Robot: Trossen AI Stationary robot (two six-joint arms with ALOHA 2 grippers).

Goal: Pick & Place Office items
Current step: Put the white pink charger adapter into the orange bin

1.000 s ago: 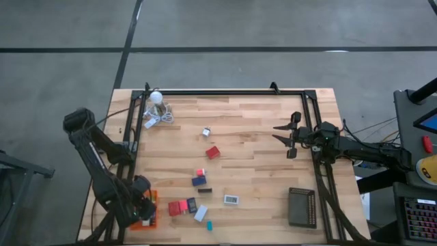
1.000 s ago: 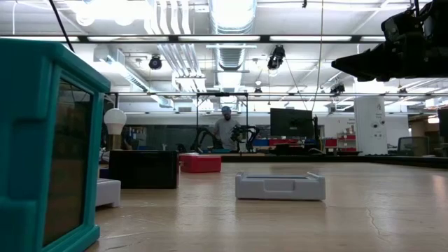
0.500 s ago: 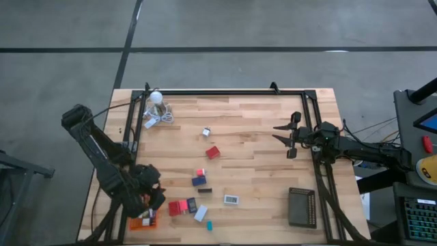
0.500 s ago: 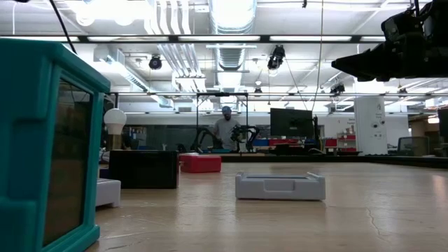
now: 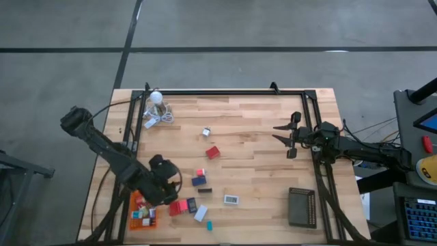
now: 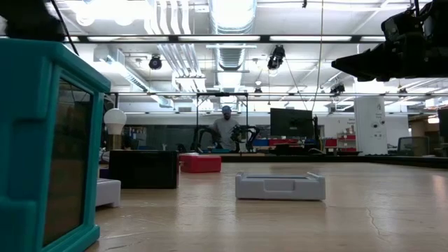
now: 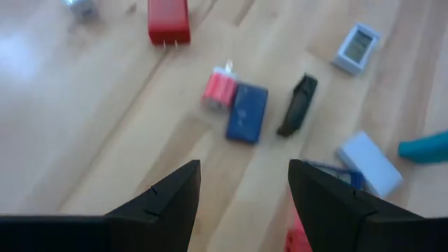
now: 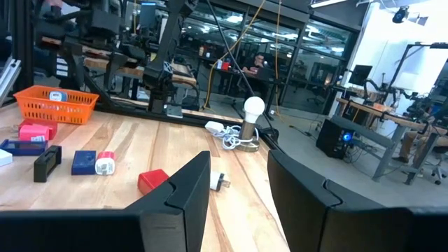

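Your left gripper hovers, fingers spread and empty, beside the orange ribbed tray; small blocky office items lie scattered mid-desk. Your right gripper waits at the wooden desk's right side, fingers apart, holding nothing.

Orange tray, black ribbed tray, red block.

Lighting's pretty even and bright overall, coming from long ceiling strip lights that blow out to pure white glare in the low view. From above, the wooden table looks flat-lit, with only soft, short shadows beside things. The left wrist view is smeared with blur, and a pale sheen washes out the wood at one corner. In the low view the big teal block up close is soft.
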